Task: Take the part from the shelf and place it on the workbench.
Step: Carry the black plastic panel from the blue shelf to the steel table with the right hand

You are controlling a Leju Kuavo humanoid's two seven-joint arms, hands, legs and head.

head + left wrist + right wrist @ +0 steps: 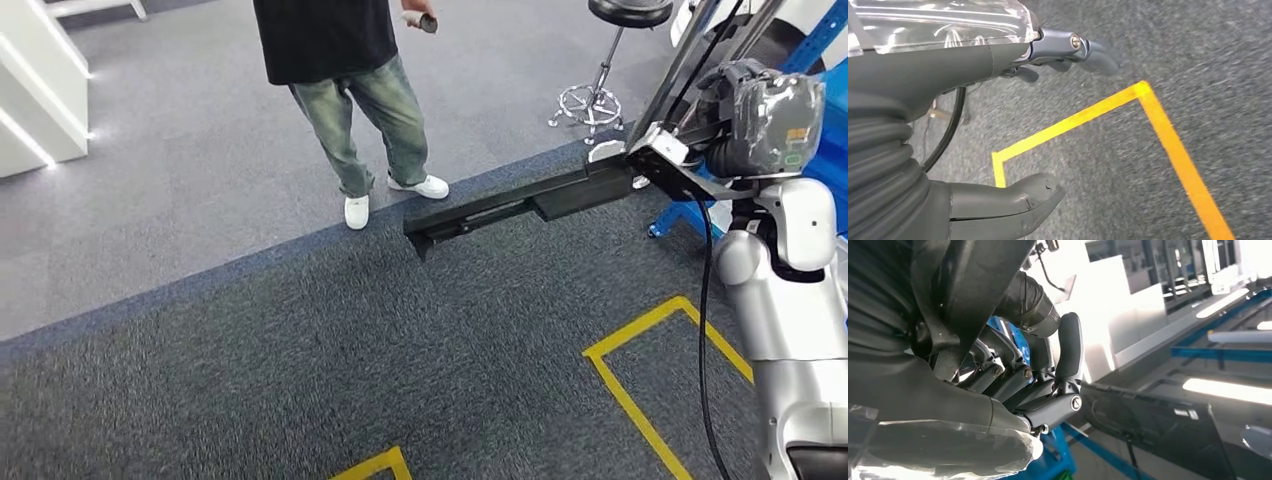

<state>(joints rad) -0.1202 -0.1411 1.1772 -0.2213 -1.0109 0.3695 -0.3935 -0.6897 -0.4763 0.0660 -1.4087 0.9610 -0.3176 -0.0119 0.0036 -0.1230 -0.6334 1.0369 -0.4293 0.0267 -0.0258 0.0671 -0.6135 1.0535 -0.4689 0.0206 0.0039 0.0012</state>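
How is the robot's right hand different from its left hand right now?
The right hand is raised beside the blue shelf frame and holds the long black plastic part, which juts out above the carpet. The left hand hangs low over the grey carpet and yellow floor tape, holding nothing. The right hand's fingers are curled around the part; the left hand's fingers are stretched apart. Both are dark grey with clear plastic wrapping.

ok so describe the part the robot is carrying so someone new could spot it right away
Start at the silver right arm on the right of the head view and go up to its right hand. The long black part juts from that hand over the dark carpet, flat and narrow, unlike the round stool behind.
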